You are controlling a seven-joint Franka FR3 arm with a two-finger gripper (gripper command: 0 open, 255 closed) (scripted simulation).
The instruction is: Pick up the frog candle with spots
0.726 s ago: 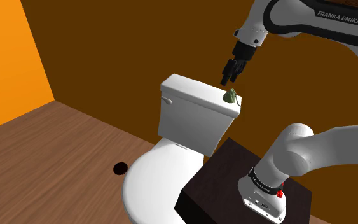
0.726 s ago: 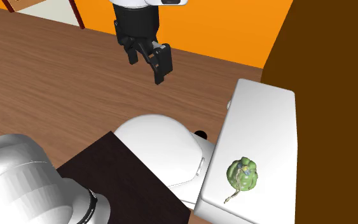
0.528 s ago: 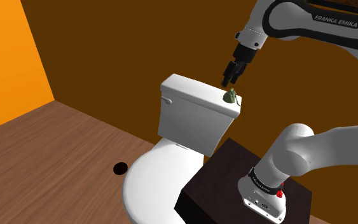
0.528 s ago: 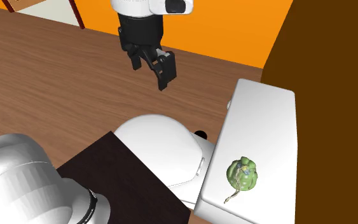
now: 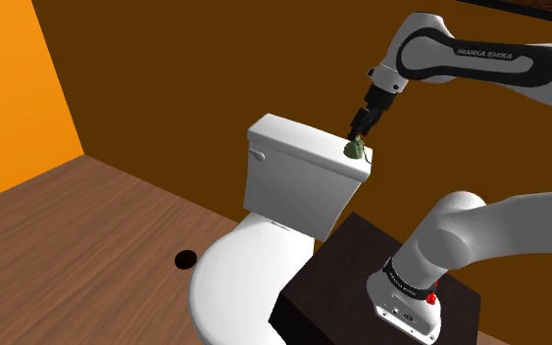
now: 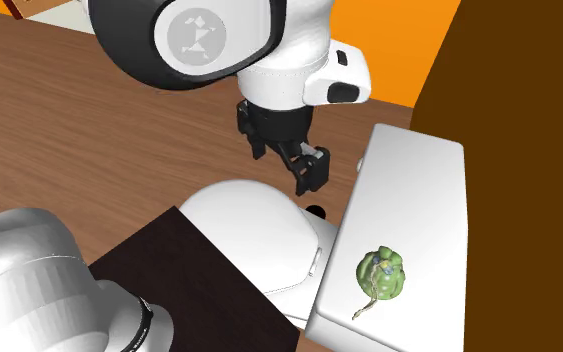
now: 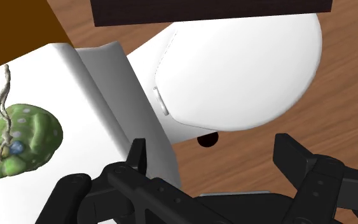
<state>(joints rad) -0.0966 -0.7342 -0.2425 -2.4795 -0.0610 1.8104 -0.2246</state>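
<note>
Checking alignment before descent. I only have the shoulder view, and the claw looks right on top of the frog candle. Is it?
Observer: No. In the second exterior view the claw appears beside the tank's edge, above the toilet lid. It is apart from the frog candle, which sits further along the tank lid.
Operator: Claw open?
Observer: Yes. In the wrist view the fingers stand apart with nothing between them, and the candle is off to one side.
Operator: Right object?
Observer: The wrist view shows a green frog shape with pale spots.
</note>
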